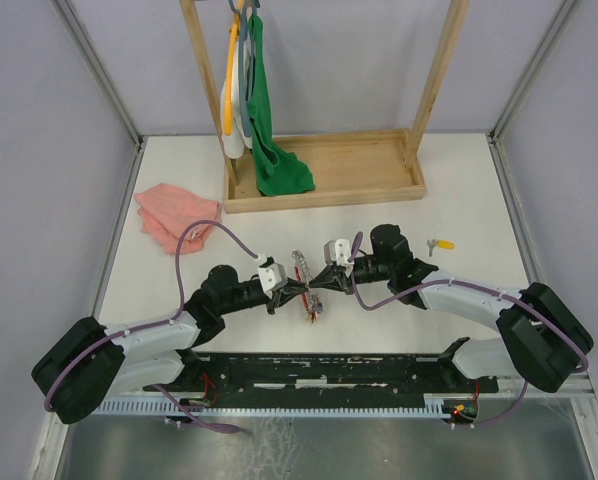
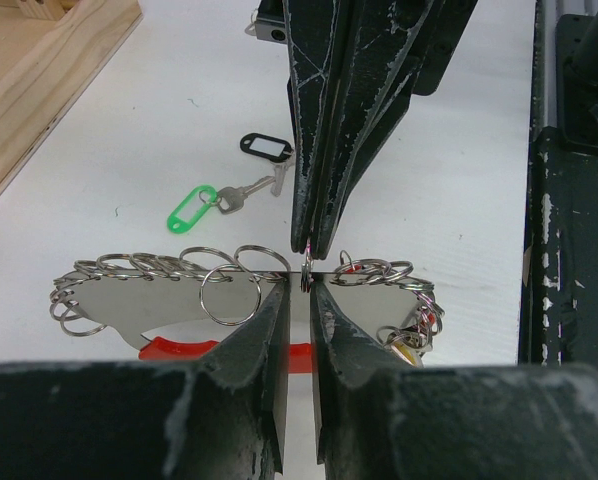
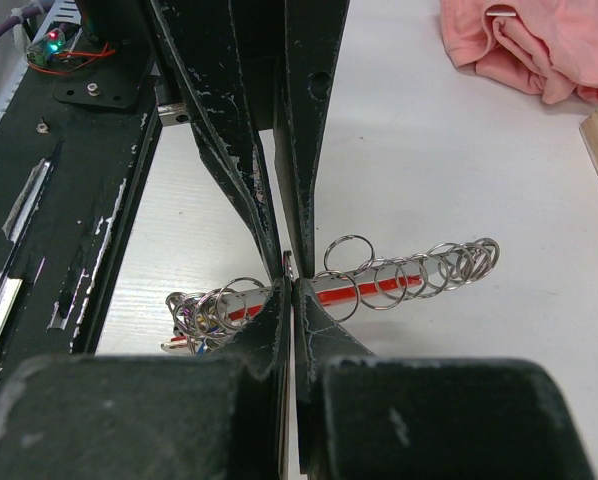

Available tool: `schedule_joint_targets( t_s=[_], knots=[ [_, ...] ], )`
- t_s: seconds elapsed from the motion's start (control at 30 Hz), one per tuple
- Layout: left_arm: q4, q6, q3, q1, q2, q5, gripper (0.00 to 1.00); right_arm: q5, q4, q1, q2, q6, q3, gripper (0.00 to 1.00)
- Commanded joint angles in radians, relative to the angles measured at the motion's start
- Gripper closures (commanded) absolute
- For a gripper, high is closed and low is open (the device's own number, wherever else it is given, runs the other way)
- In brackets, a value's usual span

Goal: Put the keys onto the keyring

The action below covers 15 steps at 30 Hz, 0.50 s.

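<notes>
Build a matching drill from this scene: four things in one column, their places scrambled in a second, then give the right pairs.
Things
1. pink cloth
2. yellow-tagged key
3. green cloth
4. keyring

Places
A. hanging on the wooden rack
B. between the left gripper and the right gripper
C. on the table, on its left side beside the rack
D. alone on the table, beyond the right arm

Pairs: 1-C, 2-D, 3-A, 4-B
</notes>
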Motion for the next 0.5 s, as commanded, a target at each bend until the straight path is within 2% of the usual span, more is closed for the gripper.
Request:
schedule_joint_targets(
  t_s=[0.0,0.2,0.3,0.4,0.47],
  knots=[
    [0.091,-0.032,0.028,0.004,-0.008,0.023,0.8,-0.051,0.061,0.0,-0.02,0.016,0.013,0.99],
    [0.096,-0.036,0.026,0.004,-0.015,0.042,0.78,-0.051,0.055,0.0,-0.015,0.016,0.019,0.99],
    [0.093,-0.035,0.031,0.005,-0.003,0.046,0.84,-0.054,0.051,0.001,-0.016,0.019,0.021,0.99],
    [0.076,-0.028,0.045,0.005,0.015,0.043,0.97,-0.057,-0.006,0.001,-0.017,-0.001,0.038,0.99],
    [0.037,-0.008,0.061,0.006,0.017,0.037,0.97,-0.042,-0.05,0.0,-0.022,0.007,0.047,0.99]
  ],
)
